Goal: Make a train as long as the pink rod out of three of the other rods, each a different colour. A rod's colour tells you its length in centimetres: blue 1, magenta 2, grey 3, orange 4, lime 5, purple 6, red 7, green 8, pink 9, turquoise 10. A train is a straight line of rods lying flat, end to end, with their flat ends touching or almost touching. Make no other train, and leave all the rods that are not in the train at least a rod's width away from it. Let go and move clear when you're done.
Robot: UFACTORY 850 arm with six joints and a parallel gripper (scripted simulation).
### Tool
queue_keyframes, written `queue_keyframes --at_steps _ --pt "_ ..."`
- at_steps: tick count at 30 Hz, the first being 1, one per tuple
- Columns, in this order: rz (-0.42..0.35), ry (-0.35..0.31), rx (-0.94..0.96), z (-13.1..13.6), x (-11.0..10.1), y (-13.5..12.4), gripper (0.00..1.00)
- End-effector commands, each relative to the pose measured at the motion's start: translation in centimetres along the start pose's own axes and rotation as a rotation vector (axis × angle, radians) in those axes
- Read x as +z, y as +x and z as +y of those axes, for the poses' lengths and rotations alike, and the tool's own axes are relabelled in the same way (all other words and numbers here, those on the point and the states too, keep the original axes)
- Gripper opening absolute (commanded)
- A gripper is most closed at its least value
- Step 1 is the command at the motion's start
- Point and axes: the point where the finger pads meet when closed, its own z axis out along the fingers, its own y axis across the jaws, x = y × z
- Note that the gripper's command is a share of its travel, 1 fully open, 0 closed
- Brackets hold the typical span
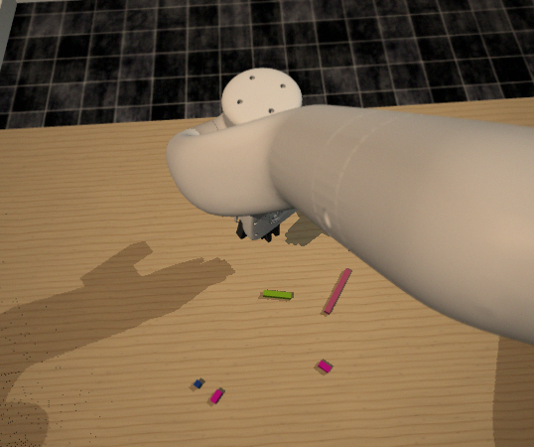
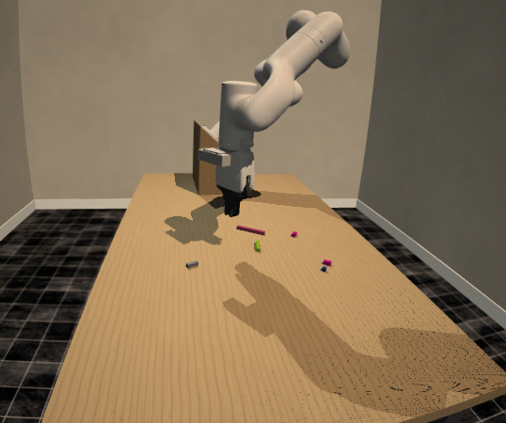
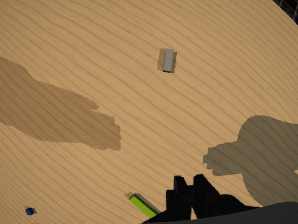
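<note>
My gripper (image 1: 254, 237) (image 2: 231, 211) (image 3: 187, 191) hangs above the table (image 2: 159, 329), in front of the pink rod (image 1: 337, 291) (image 2: 250, 229). It is empty. A lime rod (image 1: 277, 294) (image 2: 257, 245) (image 3: 141, 204) lies near the pink rod, apart from it. A grey rod (image 2: 192, 264) (image 3: 169, 60) lies alone to the left. A blue rod (image 1: 198, 383) (image 2: 324, 269) (image 3: 29, 211) lies beside a magenta rod (image 1: 216, 395) (image 2: 327, 262). A second magenta rod (image 1: 324, 366) (image 2: 293, 233) lies apart.
A brown wedge-shaped block (image 2: 201, 164) stands at the back of the table by the arm's base. The arm's thick link (image 1: 416, 214) hides the right part of the top view. Dark tiled floor surrounds the table.
</note>
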Motion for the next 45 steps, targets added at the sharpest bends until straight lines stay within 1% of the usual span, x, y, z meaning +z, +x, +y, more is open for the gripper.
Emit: queue_keyframes --at_steps 1,13,18,22,27,29,35,39,42,45 --pt "-0.001 0.004 0.0 2.1 0.0 1.5 0.04" --pt "-0.001 0.004 0.0 2.1 0.0 1.5 0.04" --pt "-0.002 0.004 0.0 2.1 0.5 1.5 0.04" --pt "-0.002 0.004 0.0 2.1 1.5 1.5 0.04" --pt "-0.002 0.004 0.0 2.0 3.5 1.5 0.04" --pt "-0.002 0.004 0.0 2.0 3.5 1.5 0.04" --pt "-0.002 0.004 0.0 2.0 6.2 1.5 0.04" --pt "-0.002 0.004 0.0 2.0 7.6 1.6 0.04" --pt "-0.002 0.004 0.0 2.0 8.3 1.6 0.04" --pt "-0.002 0.004 0.0 2.0 8.6 1.6 0.04"
